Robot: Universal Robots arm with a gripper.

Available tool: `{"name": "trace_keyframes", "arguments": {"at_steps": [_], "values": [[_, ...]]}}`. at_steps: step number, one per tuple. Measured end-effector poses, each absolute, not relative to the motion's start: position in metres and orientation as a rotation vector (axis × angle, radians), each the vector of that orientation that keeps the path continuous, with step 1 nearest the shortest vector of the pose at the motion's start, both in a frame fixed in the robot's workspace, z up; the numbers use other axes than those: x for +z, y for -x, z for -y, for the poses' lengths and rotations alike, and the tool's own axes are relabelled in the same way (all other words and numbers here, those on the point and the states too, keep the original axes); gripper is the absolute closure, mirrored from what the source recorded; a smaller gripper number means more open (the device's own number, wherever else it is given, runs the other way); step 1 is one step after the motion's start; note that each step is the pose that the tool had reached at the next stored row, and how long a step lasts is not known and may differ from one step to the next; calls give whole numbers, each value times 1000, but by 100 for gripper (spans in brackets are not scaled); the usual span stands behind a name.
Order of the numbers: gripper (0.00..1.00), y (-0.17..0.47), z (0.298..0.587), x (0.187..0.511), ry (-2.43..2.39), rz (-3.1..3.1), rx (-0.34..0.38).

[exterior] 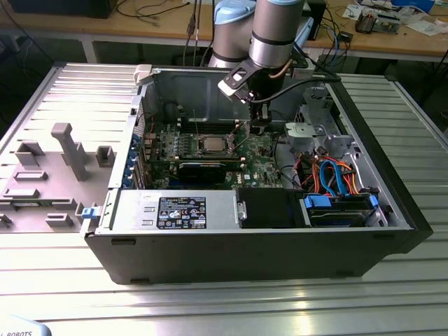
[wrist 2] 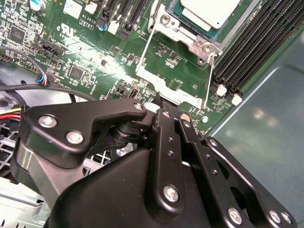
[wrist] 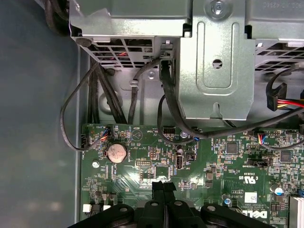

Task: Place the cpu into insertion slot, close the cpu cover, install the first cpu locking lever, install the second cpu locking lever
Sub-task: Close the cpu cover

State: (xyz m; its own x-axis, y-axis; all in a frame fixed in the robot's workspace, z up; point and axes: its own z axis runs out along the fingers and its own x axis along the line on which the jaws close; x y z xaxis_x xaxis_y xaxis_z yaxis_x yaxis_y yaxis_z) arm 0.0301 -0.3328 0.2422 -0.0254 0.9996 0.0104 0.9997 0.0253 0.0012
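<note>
One square silver cpu [wrist 2: 209, 12] seated, thin metal cpu cover [wrist 2: 167, 85] lying open, black fingers [wrist: 158, 190] clenched together

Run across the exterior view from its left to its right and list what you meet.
grey block tray → cpu → claw → blue cables

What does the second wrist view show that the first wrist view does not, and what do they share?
Second wrist view: the cpu sitting in the insertion slot, the cpu cover lying open beside it, and black memory slots. First wrist view: a round coin battery, a grey metal bracket, black cables. Both: the shut gripper over the green motherboard.
</note>
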Motion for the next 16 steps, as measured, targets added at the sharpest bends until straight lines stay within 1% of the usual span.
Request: {"name": "trace_keyframes", "arguments": {"at_steps": [16], "values": [[89,-26,333,242,2189,2245,-13]]}}
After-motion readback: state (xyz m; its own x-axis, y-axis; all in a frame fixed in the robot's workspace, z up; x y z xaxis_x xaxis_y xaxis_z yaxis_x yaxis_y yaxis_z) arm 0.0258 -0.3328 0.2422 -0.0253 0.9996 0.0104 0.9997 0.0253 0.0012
